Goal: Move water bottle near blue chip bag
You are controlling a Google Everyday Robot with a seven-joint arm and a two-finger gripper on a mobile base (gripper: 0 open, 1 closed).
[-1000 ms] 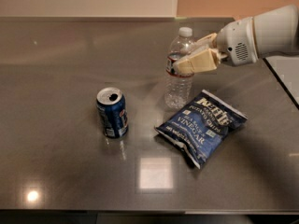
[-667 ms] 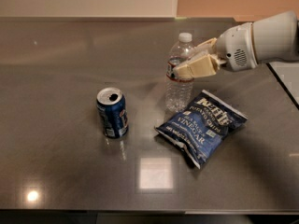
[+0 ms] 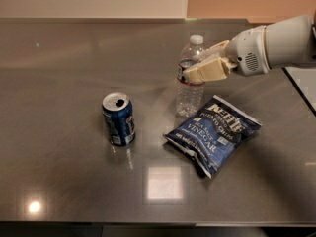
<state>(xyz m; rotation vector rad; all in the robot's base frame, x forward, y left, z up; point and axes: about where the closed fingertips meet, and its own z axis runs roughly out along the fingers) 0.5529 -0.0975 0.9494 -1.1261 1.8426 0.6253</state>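
Change vs. 1.0 s ago: the water bottle (image 3: 189, 95) sits slightly lower in the view. Against 0.7 s ago it is nearly unchanged. The blue chip bag (image 3: 212, 132) and blue soda can (image 3: 118, 118) have not moved.

Bottle position: right of centre on the worktop (image 3: 64, 73), almost upright, with the cap leaning a little to the right of the base. The base is just beside the bag's upper-left edge, with a narrow gap showing. I cannot tell whether the base rests on the worktop or hangs just above it. The can is well apart to the left.

Arm pose: the arm (image 3: 276, 43) reaches in from the right edge, roughly level, with the wrist pointing left. The gripper (image 3: 197, 65) is at the bottle's mid-height, on the label band. The jaws are clenched on the water bottle, one tan finger across its near side and one on its far side.

Hidden or cut off:
- The label band is mostly covered by the near finger.
- The far finger's tip is behind the bottle.
- The arm is cut off by the right frame edge.
- A pale slab (image 3: 306, 88) at the right edge is only partly in view and I cannot identify it.
- Only the larger lettering on the bag is legible.
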